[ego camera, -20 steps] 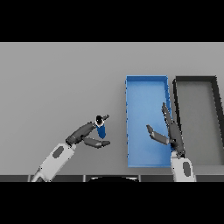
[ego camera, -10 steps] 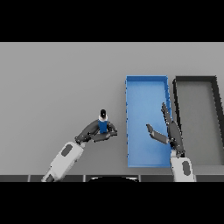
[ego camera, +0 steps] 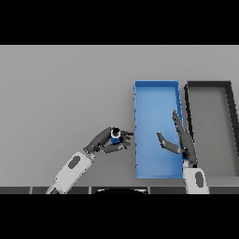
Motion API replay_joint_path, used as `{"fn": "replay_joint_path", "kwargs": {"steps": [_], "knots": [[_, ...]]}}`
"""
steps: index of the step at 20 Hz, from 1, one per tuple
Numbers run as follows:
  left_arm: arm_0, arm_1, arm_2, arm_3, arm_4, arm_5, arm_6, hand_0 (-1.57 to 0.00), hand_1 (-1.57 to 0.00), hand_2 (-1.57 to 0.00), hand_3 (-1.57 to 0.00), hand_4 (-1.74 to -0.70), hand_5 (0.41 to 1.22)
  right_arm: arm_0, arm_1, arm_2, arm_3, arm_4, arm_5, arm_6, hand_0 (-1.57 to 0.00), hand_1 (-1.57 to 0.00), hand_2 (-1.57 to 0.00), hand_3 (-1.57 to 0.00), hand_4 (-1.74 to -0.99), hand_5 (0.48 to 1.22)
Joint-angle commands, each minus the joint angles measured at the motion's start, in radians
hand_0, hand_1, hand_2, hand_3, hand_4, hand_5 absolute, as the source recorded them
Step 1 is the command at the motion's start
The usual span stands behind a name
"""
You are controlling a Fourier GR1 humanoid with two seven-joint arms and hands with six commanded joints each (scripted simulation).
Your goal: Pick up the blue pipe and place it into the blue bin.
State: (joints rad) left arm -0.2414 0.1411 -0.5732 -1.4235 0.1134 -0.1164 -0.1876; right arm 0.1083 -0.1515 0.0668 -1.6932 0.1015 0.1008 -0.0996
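Note:
The blue pipe (ego camera: pixel 115 136), a short blue cylinder with a dark end, is held in my left hand (ego camera: pixel 106 142), whose fingers and thumb curl round it. That hand hovers just left of the blue bin (ego camera: pixel 140 140), near its lower left wall. The blue bin is a long rectangular tray with nothing inside but the shadow of my right hand. My right hand (ego camera: pixel 181 140) hangs over the bin's right side with straight fingers and the thumb spread, holding nothing.
A dark grey bin (ego camera: pixel 229 135) of about the same size stands right beside the blue bin on its right. The grey table (ego camera: pixel 60 88) stretches away to the left and to the back.
My left hand has carried the blue pipe to the right, closer to the blue bin's left wall. The right hand has barely moved.

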Motion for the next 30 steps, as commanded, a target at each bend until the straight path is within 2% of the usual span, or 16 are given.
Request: {"fn": "replay_joint_path", "kwargs": {"steps": [1, 2, 4, 9, 14, 18, 19, 22, 24, 25, 27, 30], "knots": [[-0.008, 0.005, 0.000, -0.030, 0.006, -0.005, -0.008, -1.52, -1.53, -1.53, -1.43, -1.71, 1.204, -0.006, -0.002, -0.001, 0.008, 0.009, -0.006, 0.003, 0.00, 0.00, 0.00, 0.00, -1.239, 0.629], [-0.017, 0.010, -0.001, -0.058, 0.016, -0.013, -0.006, -1.53, -1.54, -1.54, -1.44, -1.72, 1.207, 0.002, -0.009, -0.003, 0.003, 0.013, -0.006, -0.009, 0.00, 0.00, 0.00, 0.00, -1.228, 0.629], [-0.046, 0.010, -0.002, -0.100, 0.032, -0.018, 0.051, -1.55, -1.55, -1.55, -1.44, -1.72, 1.212, -0.009, -0.007, -0.004, 0.008, 0.013, -0.007, -0.011, 0.00, 0.00, 0.00, 0.00, -1.219, 0.634], [-0.074, 0.016, -0.016, -0.144, 0.047, -0.036, 0.127, -1.56, -1.56, -1.56, -1.44, -1.73, 1.218, 0.015, -0.014, -0.004, -0.009, 0.018, -0.007, -0.032, 0.00, 0.00, 0.00, 0.00, -1.195, 0.635], [-0.069, 0.012, -0.026, -0.142, 0.045, -0.046, 0.144, -1.57, -1.57, -1.57, -1.44, -1.73, 1.219, -0.009, -0.013, -0.004, 0.010, 0.008, 0.005, -0.017, 0.00, 0.00, 0.00, 0.00, -1.174, 0.629], [-0.063, 0.021, -0.023, -0.145, 0.043, -0.048, 0.147, -1.57, -1.57, -1.57, -1.44, -1.73, 1.220, -0.024, -0.023, -0.011, 0.020, 0.001, 0.013, -0.025, 0.00, 0.00, 0.00, 0.00, -1.209, 0.623], [-0.067, 0.017, -0.024, -0.144, 0.036, -0.044, 0.151, -1.57, -1.57, -1.57, -1.44, -1.73, 1.220, -0.039, -0.023, -0.013, 0.038, 0.000, 0.014, -0.012, 0.00, 0.00, 0.00, 0.00, -1.207, 0.619], [-0.058, 0.022, -0.027, -0.145, 0.030, -0.045, 0.148, -1.57, -1.57, -1.57, -1.44, -1.73, 1.221, -0.033, -0.020, -0.014, 0.001, -0.053, 0.051, -0.058, 0.00, 0.00, 0.00, 0.00, -1.195, 0.610], [-0.063, 0.023, -0.023, -0.153, 0.039, -0.050, 0.147, -1.57, -1.57, -1.57, -1.44, -1.73, 1.221, -0.057, -0.056, -0.026, -0.045, -0.177, 0.146, -0.013, 0.00, 0.00, 0.00, 0.00, -1.199, 0.593], [-0.067, 0.017, -0.022, -0.144, 0.037, -0.048, 0.142, -1.57, -1.57, -1.57, -1.44, -1.73, 1.221, -0.064, -0.086, -0.031, -0.085, -0.230, 0.181, 0.029, 0.00, 0.00, 0.00, 0.00, -1.203, 0.573], [-0.064, 0.026, -0.021, -0.146, 0.034, -0.052, 0.147, -1.57, -1.57, -1.57, -1.44, -1.73, 1.221, -0.103, -0.131, -0.006, -0.144, -0.299, 0.248, 0.101, 0.00, 0.00, 0.00, 0.00, -1.232, 0.550], [-0.075, 0.014, -0.021, -0.133, 0.029, -0.049, 0.153, -1.57, -1.57, -1.57, -1.44, -1.73, 1.221, -0.162, -0.202, 0.029, -0.231, -0.364, 0.319, 0.181, 0.00, 0.00, 0.00, 0.00, -1.274, 0.518]]}}
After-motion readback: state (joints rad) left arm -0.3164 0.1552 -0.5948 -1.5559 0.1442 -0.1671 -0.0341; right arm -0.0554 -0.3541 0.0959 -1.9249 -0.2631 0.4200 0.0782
